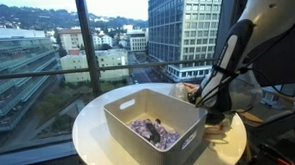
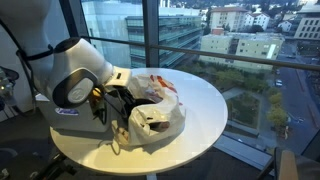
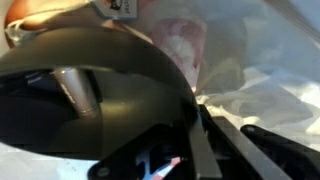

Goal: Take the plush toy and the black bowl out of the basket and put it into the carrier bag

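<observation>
Black bowl (image 3: 90, 100), clamped by the gripper (image 3: 188, 145), hangs at the mouth of the carrier bag (image 2: 155, 115); plush toy (image 1: 155, 132) lies in the basket (image 1: 119, 116).

"Where's the basket?"

"On the round table (image 1: 90, 130), about the middle. The plush toy (image 1: 153, 130) lies in the basket (image 1: 133, 136), toward its near end."

"And the carrier bag?"

"On the same table, just beside the basket. In an exterior view the carrier bag (image 2: 158, 112) sits right of the arm (image 2: 80, 75), which comes down between the two."

"The bowl?"

"Close under the wrist camera: the bowl (image 3: 90, 90) fills the near left, with the bag behind it and to its right."

"What's behind the table?"

"The window (image 1: 46, 47)."
</observation>
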Robot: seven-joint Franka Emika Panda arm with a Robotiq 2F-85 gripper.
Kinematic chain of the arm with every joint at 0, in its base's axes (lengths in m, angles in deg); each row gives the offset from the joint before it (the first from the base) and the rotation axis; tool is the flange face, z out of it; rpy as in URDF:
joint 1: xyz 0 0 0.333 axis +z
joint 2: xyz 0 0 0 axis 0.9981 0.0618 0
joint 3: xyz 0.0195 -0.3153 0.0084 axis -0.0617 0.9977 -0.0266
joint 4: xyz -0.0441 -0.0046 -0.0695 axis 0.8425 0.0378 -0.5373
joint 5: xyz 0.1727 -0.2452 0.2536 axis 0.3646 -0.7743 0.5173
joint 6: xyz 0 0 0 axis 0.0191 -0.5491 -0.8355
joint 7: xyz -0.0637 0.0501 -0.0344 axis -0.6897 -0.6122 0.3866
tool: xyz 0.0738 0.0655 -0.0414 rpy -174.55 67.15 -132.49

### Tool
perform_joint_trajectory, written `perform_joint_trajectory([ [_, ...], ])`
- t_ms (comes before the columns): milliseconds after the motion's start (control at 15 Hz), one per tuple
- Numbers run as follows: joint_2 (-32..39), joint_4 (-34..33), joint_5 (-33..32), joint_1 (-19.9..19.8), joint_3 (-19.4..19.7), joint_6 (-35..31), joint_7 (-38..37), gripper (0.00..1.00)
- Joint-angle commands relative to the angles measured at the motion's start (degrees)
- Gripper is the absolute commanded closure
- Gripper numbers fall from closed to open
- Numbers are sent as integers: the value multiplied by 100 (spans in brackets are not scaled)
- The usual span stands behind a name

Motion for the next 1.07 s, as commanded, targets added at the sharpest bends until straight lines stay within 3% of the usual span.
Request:
perform_joint_trajectory([
  [0, 277, -2, 1529, 792, -150, -510, 681, 60],
  [267, -28, -15, 2729, 1342, -666, -909, 1652, 28],
  [533, -497, -81, 4151, 1782, -1026, -879, 3215, 1],
  [1000, -1571, -105, 5774, 1801, -985, -60, 5809, 0],
])
